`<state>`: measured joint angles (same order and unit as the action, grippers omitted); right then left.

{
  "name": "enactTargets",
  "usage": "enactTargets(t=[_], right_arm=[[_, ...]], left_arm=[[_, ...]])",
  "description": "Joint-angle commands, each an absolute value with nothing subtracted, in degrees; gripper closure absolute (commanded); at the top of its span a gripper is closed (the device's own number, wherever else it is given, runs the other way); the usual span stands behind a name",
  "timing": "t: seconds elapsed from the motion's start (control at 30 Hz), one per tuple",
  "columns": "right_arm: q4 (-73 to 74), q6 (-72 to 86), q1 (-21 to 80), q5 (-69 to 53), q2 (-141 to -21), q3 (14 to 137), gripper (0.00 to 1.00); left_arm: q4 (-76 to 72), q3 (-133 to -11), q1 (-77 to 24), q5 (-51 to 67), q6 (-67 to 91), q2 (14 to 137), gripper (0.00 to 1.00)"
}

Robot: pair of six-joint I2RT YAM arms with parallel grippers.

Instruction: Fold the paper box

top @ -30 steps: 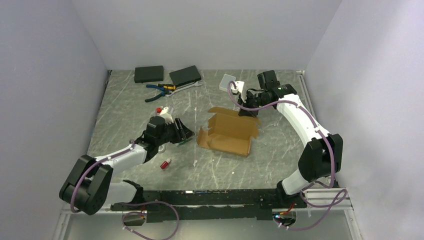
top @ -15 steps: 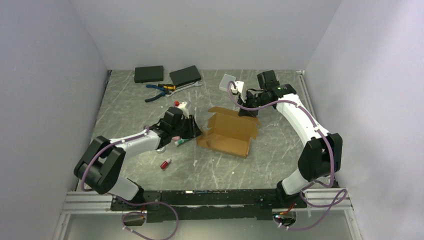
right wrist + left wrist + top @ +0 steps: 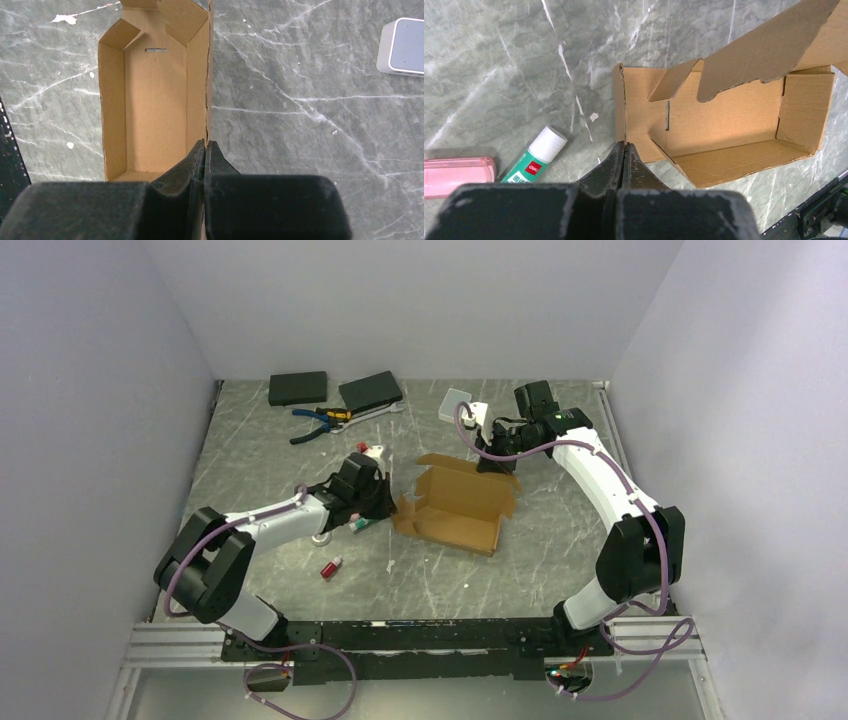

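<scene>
Brown corrugated card lies near the middle of the grey marbled tabletop (image 3: 280, 450). From the top camera you see the paper box (image 3: 455, 505) open side up. Its long axis runs left to right, with the right end swung slightly toward the near edge. Your left gripper (image 3: 394, 502) meets its left end, and your right gripper (image 3: 493, 464) is at its far right corner. Two black boxes (image 3: 297, 388) and a pair of pliers (image 3: 318, 420) lie well apart from it, toward the far left corner.

In the left wrist view the jaws are pressed together. The upright end flap runs edge-on straight into the fingertips (image 3: 616, 157), so they look clamped on that flap, though the pinch itself is hidden. A loose flap leans over the tray from the far side. A green-and-white glue stick (image 3: 534, 154) and a pink case (image 3: 456, 170) rest on the stone just beside the box's left end.

In the right wrist view the jaws are drawn together on the top edge of a long wall, with the thin card between them. The tray stretches straight away from the camera, and a translucent white case (image 3: 405, 46) sits well off to the right.

Expect the box to feel very light and to slide easily on the smooth stone. It should be stiff across its panels and willing to bend only at the scored creases. The walls are thin, so a hard tug may buckle or tear them. Take flaps by their free edges, close to a crease, and let one grip anchor while the other folds.
</scene>
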<state>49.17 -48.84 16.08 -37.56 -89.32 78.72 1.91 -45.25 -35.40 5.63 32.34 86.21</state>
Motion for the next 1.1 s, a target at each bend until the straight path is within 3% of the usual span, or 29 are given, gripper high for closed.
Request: enactTargets(t=[0.0,1.07], right_arm=[[49.1,-47.9,16.7,-39.1,-89.1,78.6,0.98],[37.9,-36.4,19.1,-31.5,-86.8,73.9,1.0]], left_arm=[[2.9,-48.3,-38.2,2.5,30.6,84.9,1.0],[5.9,-54.0,-43.7,4.6,27.0,86.6,1.0]])
